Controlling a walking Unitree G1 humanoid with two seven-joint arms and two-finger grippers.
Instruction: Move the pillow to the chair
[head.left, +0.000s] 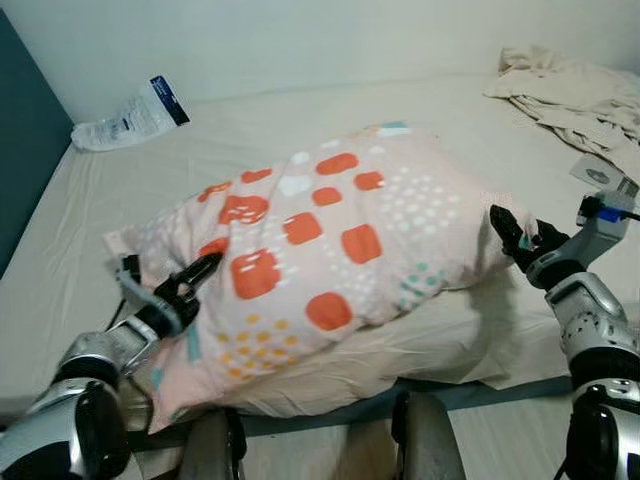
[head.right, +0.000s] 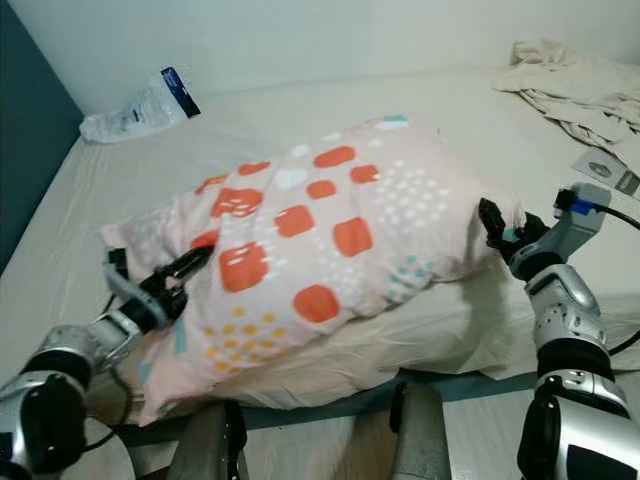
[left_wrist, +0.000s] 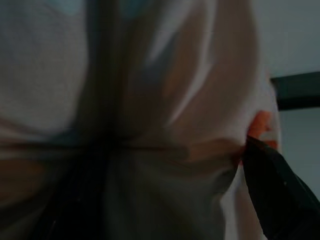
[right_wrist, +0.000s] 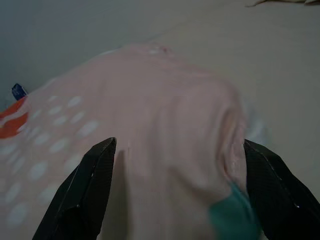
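Both hands flank the pillow (head.left: 320, 250): left hand (head.left: 190, 280) pinching fabric, right hand (right_wrist: 175, 192) pinching fabric too; I've not lifted it off the bed (head.left: 300, 110).

No lettering is legible on anything here.

Soft, even room light fills both head views, which are sharp, with faint shading under the pink orange-patterned fabric pillow (head.left: 330, 240). The left wrist view is dim and blurred; the right wrist view is brighter but soft-focused.
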